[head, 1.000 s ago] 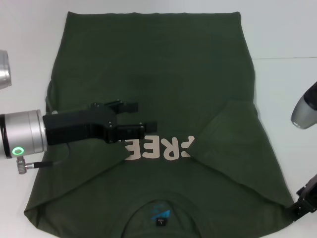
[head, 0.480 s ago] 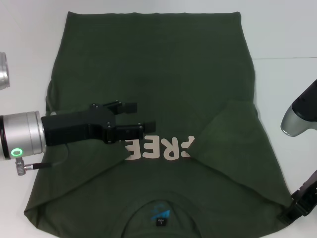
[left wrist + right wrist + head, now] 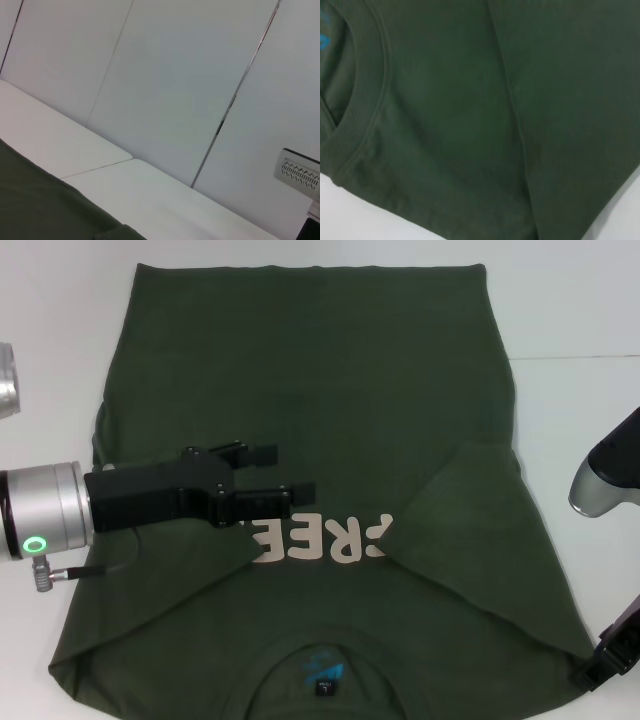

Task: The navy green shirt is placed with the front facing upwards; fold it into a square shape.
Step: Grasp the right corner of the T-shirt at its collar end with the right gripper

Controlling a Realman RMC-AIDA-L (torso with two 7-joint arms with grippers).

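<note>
- We see the shirt (image 3: 310, 450) spread flat on the white table (image 3: 580, 300), front up, with its collar (image 3: 322, 660) at 6 o'clock in the head view and its hem at 12 o'clock.
- Both sleeves lie folded in over the chest; the right sleeve (image 3: 470, 530) makes a triangle at 4 o'clock from the shirt's middle, and its tip reaches the pale print (image 3: 320, 538).
- The folded sleeves cover the ends of the print, so we read only some of its letters.
- Our left gripper (image 3: 285, 475) reaches in from 9 o'clock over the left folded sleeve, its two black fingers (image 3: 265, 453) spread fully apart and holding nothing that we can see.
- Our right gripper (image 3: 612, 658) sits at the shirt's right shoulder corner, at 4 o'clock in the head view; we cannot tell how it is set.
- The right wrist view shows the collar rib (image 3: 370, 115) and a fold line across the green cloth.
- The left wrist view shows a strip of shirt (image 3: 45, 210), the table and a panelled wall (image 3: 165, 85).
</note>
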